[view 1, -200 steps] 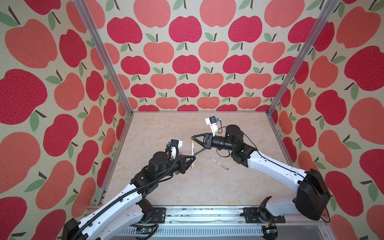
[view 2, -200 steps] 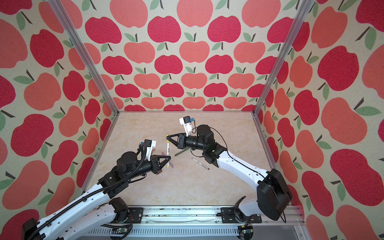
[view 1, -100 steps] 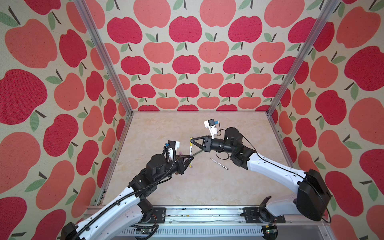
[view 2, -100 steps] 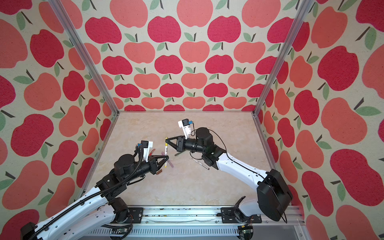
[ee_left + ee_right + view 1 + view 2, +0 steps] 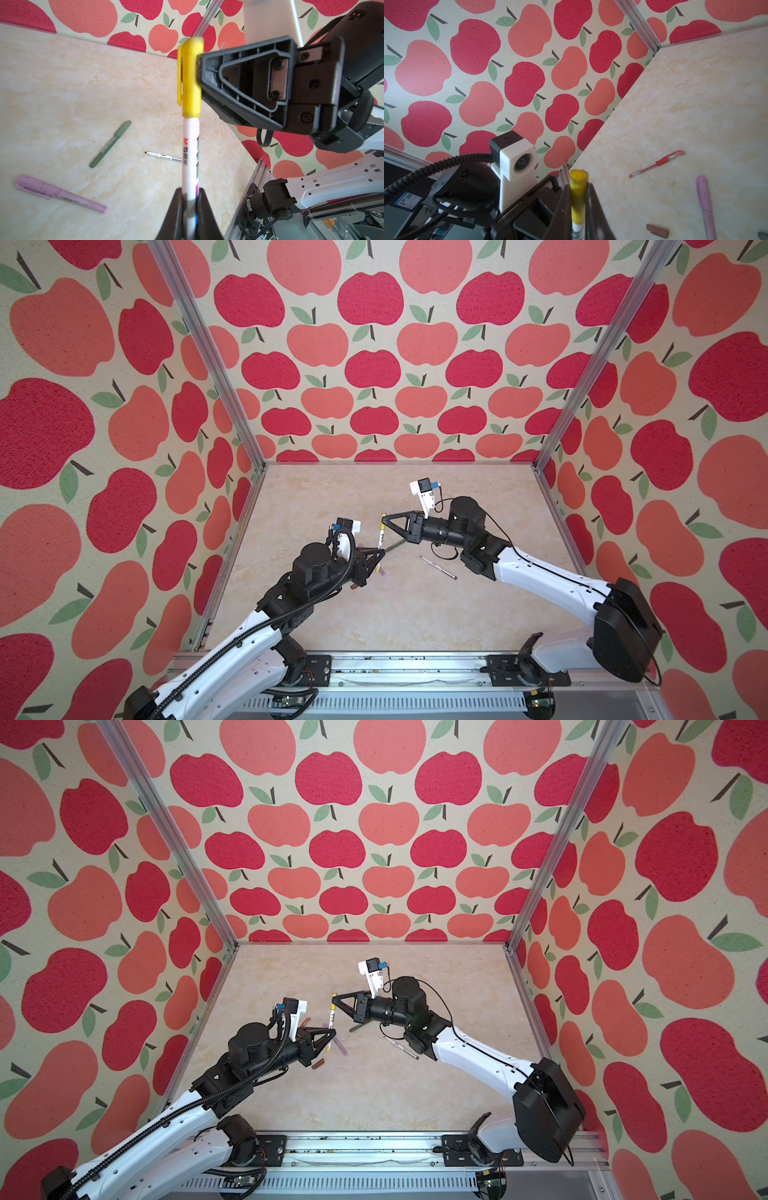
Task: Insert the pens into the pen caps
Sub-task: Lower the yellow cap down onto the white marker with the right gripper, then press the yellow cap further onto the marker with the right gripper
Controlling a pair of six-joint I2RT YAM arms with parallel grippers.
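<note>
White with dark print, raised clear of the table (image 5: 374, 614): white pen with dark print (image 5: 380, 545). Pinched low on the barrel by the left gripper (image 5: 379, 558), jaws clenched tight on it. Long axis in both top views close to the 12-to-6 line, capped end toward 12 o'clock and bare end toward 6.

Seated over that far end, in line with the barrel: yellow cap (image 5: 190, 76), clip along one side. Squeezed from 3 o'clock by the right gripper (image 5: 384, 520), jaws closed on the cap.

Flat on the table:
- At 7 o'clock of the left gripper's tip, brown cap (image 5: 318, 1063), alone.
- Just at 5 o'clock of the same tip, lilac pen (image 5: 343, 1047), lying roughly 11 to 5.
- Under the right gripper, green pen (image 5: 395, 545), lying roughly 8 to 2.
- Farther toward 4 o'clock, white pen with brown print (image 5: 438, 567), lying roughly 10 to 4.

Seen only from the right wrist, red pen (image 5: 656, 164) near the lilac pen.
</note>
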